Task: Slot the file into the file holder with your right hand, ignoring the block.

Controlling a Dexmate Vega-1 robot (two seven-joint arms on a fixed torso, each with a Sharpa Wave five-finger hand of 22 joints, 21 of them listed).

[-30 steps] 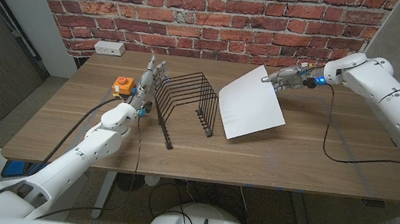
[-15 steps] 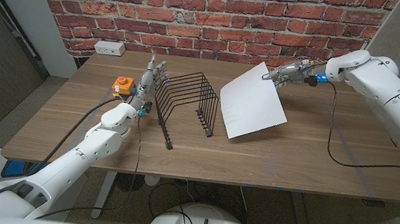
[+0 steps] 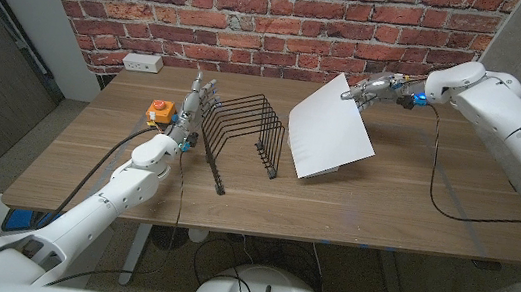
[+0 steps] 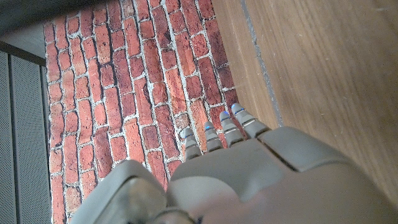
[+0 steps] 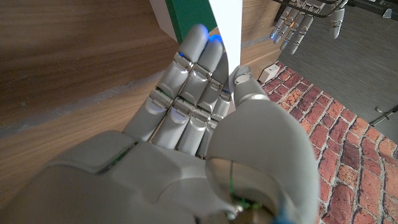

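File [image 3: 331, 130] right of file holder [image 3: 242, 134]; block [image 3: 160, 111] left, beside left robot hand [image 3: 195, 107].

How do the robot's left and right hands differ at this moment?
The right robot hand pinches the white file and holds it up above the table; the left robot hand holds nothing. The right is out to the right of the file holder; the left stands close at its left side, fingers pointing level towards the brick wall.

a white power outlet box [image 3: 142, 62] sits on the table [image 3: 385, 198] against the brick wall [image 3: 258, 15].
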